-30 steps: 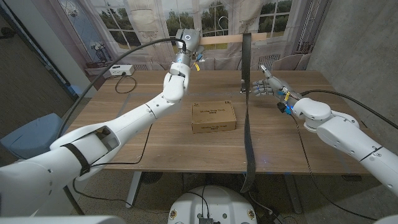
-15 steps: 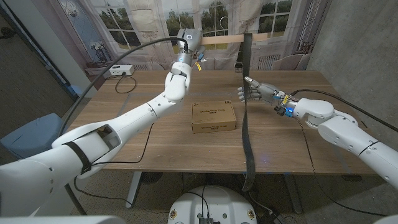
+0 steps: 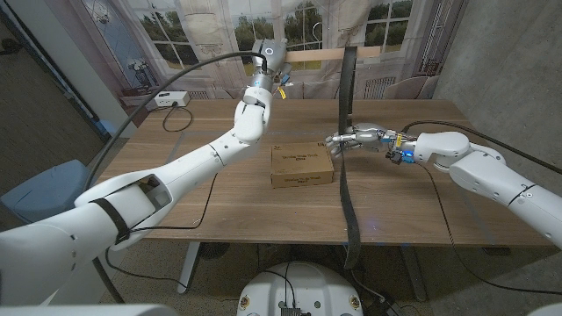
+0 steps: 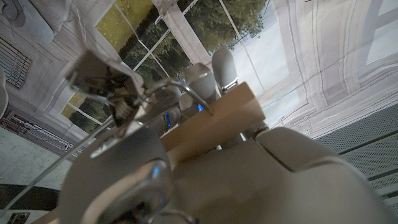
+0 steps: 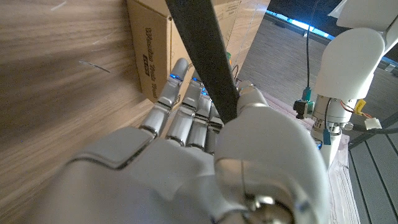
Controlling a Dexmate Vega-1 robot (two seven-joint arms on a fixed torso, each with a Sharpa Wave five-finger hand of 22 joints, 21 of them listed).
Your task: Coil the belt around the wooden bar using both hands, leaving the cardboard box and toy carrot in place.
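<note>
My left hand (image 3: 266, 54) is raised over the table's far edge and grips one end of the wooden bar (image 3: 327, 53), which runs level to the right. The left wrist view shows the bar (image 4: 211, 121) clamped between that hand's fingers (image 4: 221, 65). A dark belt (image 3: 349, 193) hangs over the bar and drops past the table's front edge. My right hand (image 3: 358, 138) reaches in from the right at mid-height and is closing thumb and fingers (image 5: 177, 118) around the belt. The cardboard box (image 3: 301, 165) lies on the table just left of the belt.
A white power box (image 3: 171, 101) with a cable sits on the wooden table (image 3: 219, 197) at its far left. Chairs (image 3: 399, 86) are printed on the curtain behind the table on the right. A blue seat (image 3: 35, 197) is off the left edge.
My right hand has swung left from beside the belt, turned its fingers sideways and begun to close on the belt. The left hand and the bar have stayed put.
</note>
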